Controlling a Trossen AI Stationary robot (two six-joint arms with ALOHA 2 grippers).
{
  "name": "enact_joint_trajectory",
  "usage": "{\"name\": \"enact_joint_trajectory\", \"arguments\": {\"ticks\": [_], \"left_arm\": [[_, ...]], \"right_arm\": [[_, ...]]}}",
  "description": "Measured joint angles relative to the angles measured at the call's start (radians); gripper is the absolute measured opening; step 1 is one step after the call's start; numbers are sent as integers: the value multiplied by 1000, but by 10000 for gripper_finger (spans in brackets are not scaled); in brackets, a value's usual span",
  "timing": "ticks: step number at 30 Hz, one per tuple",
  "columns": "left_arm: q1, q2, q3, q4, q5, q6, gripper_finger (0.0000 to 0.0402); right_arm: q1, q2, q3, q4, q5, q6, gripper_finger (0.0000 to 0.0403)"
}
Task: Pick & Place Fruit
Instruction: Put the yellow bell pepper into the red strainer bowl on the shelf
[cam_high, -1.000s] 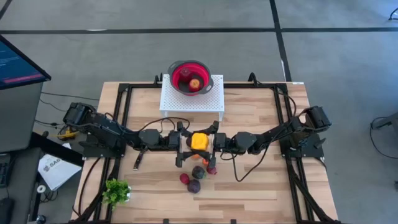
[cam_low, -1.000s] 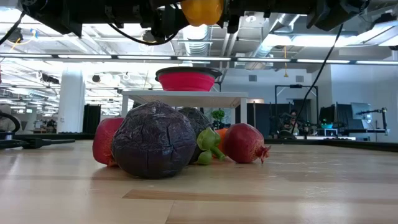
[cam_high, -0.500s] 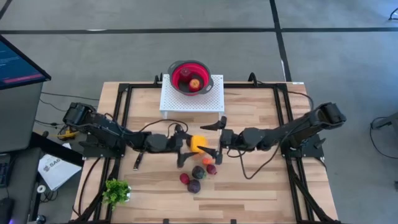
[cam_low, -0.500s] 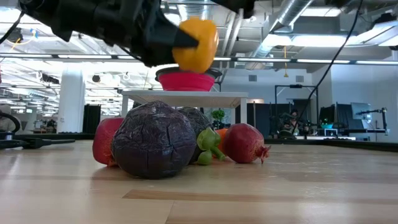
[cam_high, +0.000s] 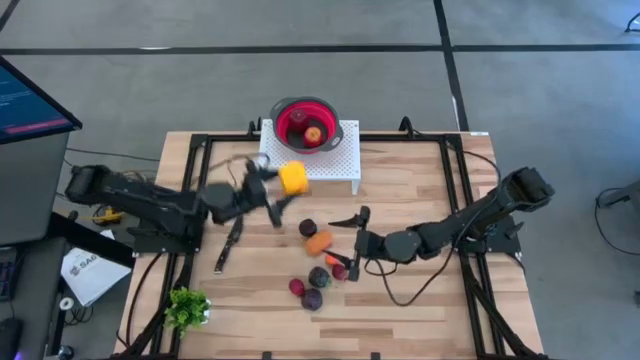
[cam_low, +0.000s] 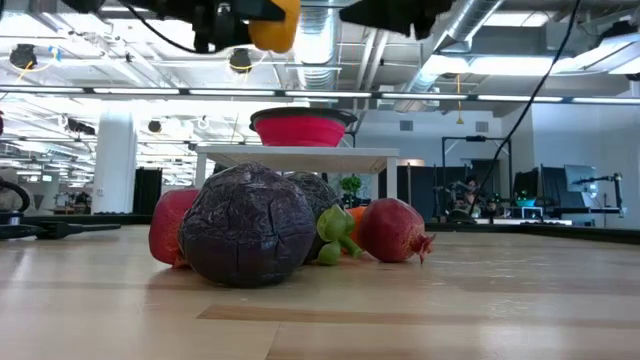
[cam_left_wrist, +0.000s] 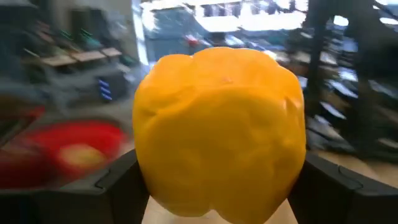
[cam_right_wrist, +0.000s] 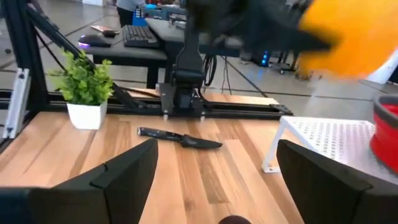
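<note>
From above, a potted green plant sits at the table's 8 o'clock corner, and a dark knife-like tool lies on the wood just right of it, toward 9 o'clock. The left gripper is raised near the white perforated stand at 12 o'clock, its jaws closed around a yellow pepper-shaped fruit. The left wrist view fills with that yellow fruit, a dark finger pressed to each flank, and shows the red bowl blurred just beyond it with a pale fruit inside. From above, the red bowl on the stand holds a red fruit.

At the table's centre lie the loose fruits: a dark maroon one, an orange one touching it, and toward 6 o'clock a cluster of dark and red pieces. Only the low view shows their texture, a wrinkled purple ball in front, a pomegranate-like red fruit and a small green piece between.

The right gripper is raised at the cluster's 3 o'clock side, jaws spread wide and empty. Its wrist view looks between the parted fingers across the table to the plant and tool.
</note>
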Motion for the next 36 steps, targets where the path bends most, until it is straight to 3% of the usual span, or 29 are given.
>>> {"name": "enact_joint_trajectory", "arguments": {"ticks": [3, 10, 15, 19, 27, 36], "left_arm": [[125, -14, 81, -86, 27, 65, 295], [429, 106, 323, -405, 241, 85, 295], [558, 179, 362, -443, 354, 88, 300], [611, 228, 362, -440, 409, 89, 313], [655, 308, 362, -437, 408, 89, 316], [671, 309, 362, -440, 404, 85, 332]], "right_arm": [[-12, 53, 0, 81, 0, 0, 318], [-46, 92, 1, 189, 0, 4, 317], [-37, 86, 0, 188, -2, -1, 317], [-24, 87, 0, 180, -4, 0, 317], [-5, 87, 0, 168, -4, 0, 317], [-6, 87, 0, 168, -4, 0, 317]]}}
